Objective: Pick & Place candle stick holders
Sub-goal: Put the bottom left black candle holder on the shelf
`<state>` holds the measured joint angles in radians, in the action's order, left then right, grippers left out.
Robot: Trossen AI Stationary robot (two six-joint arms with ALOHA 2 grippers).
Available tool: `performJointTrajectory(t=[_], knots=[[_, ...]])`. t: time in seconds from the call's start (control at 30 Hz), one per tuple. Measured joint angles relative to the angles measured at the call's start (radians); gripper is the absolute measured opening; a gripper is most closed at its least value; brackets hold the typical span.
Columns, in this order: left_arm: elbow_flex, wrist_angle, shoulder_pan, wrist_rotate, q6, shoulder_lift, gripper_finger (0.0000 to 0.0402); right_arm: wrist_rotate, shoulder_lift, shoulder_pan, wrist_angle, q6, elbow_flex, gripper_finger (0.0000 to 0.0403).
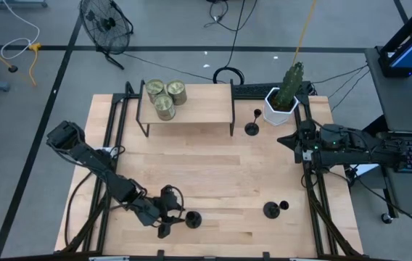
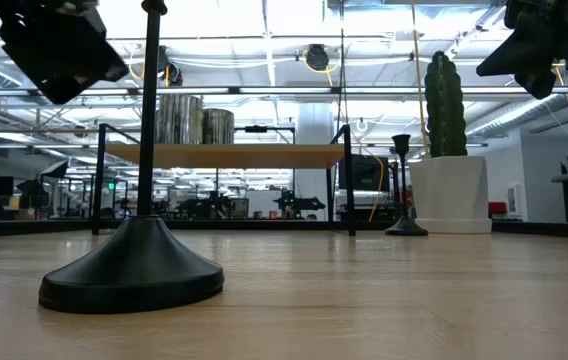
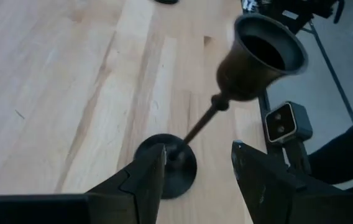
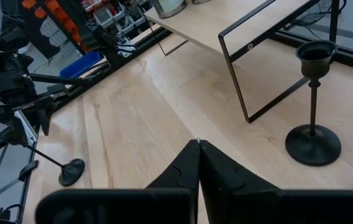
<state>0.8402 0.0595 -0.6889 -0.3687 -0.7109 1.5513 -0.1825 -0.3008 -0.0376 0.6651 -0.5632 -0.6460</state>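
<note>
- Your left gripper is half open, with one candle stick holder standing between its fingers, not pinched yet.
- That arm reaches low over the bench, tilted down so the fingers can close on the thin stem.
- Your right gripper waits pressed together, a second holder standing near it.
- A third holder stands on the bench between both.

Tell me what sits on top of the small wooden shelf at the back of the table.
Three metal cans stand clustered on the shelf. The floor under the shelf is hidden from above; the low view shows nothing standing there.
</note>
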Motion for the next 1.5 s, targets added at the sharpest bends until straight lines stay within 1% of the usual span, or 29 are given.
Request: performJointTrajectory(t=[0.13, 0.27, 0.4, 0.53, 0.67, 0.77, 0.97, 1.2, 1.37, 1.5], knots=[[0.0, -0.013, -0.001, 0.0, -0.018, 0.0, 0.0208, 0.0, 0.0, 0.0, 0.0, 0.0, 0.0, 0.0], [0.0, -0.023, -0.001, -0.041, -0.033, 0.0, 0.0246, 0.0, 0.0, 0.0, 0.0, 0.0, 0.0, 0.0], [0.0, -0.03, -0.001, -0.049, -0.032, 0.0, 0.0286, 0.0, 0.0, 0.0, -0.001, 0.0, 0.0, 0.0], [0.0, -0.029, -0.001, -0.013, -0.032, 0.0, 0.0315, 0.0, 0.0, 0.0, -0.002, -0.001, 0.0, 0.0], [0.0, -0.011, -0.001, 0.032, -0.054, 0.0, 0.0332, 0.0, 0.0, 0.0, -0.002, -0.002, 0.0, 0.0], [0.0, 0.017, -0.001, 0.044, -0.083, 0.0, 0.0339, 0.0, 0.0, 0.0, -0.002, -0.004, -0.001, 0.0], [0.0, 0.042, 0.001, 0.05, -0.077, 0.0, 0.034, 0.0, 0.0, 0.0, -0.002, 0.0, -0.001, 0.0], [0.0, 0.05, 0.004, 0.062, 0.047, 0.0, 0.034, 0.0, 0.0, 0.0, -0.002, 0.0, -0.001, 0.0], [0.0, 0.048, 0.004, 0.06, 0.085, 0.0, 0.034, 0.0, 0.0, 0.0, -0.002, -0.002, -0.001, 0.0], [0.0, 0.049, 0.004, 0.055, 0.077, 0.0, 0.034, 0.0, 0.0, 0.0, -0.002, -0.025, -0.001, 0.0]])
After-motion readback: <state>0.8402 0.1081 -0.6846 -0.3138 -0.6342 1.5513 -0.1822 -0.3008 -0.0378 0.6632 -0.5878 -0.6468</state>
